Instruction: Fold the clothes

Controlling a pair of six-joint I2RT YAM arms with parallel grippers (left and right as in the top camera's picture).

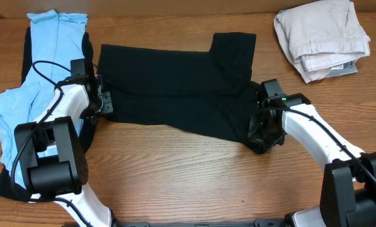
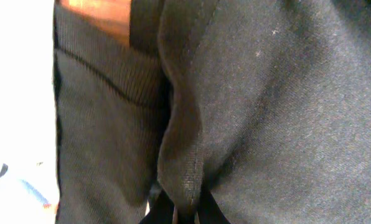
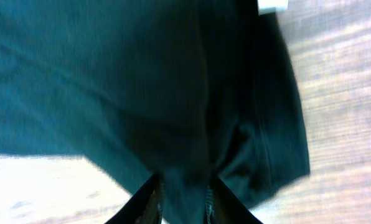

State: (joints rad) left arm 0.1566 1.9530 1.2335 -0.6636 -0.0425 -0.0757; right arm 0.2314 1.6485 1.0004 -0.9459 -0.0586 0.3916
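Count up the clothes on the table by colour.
Black: 2, the spread garment and the garment under the blue one
Light blue garment: 1
Beige garment: 1
Total: 4

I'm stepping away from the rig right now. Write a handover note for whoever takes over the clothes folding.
Left end effector: shut on the left edge of the black garment.
Right end effector: fingers on either side of a bunched fold at that garment's lower right corner; I cannot tell whether the grip is firm.
Things: the black garment lies spread out in the middle. The light blue garment lies unfolded at the left, over a dark cloth. The beige garment sits folded at the far right.
Done: the beige garment looks folded.
Left: fold the black garment, then the pile at the left.
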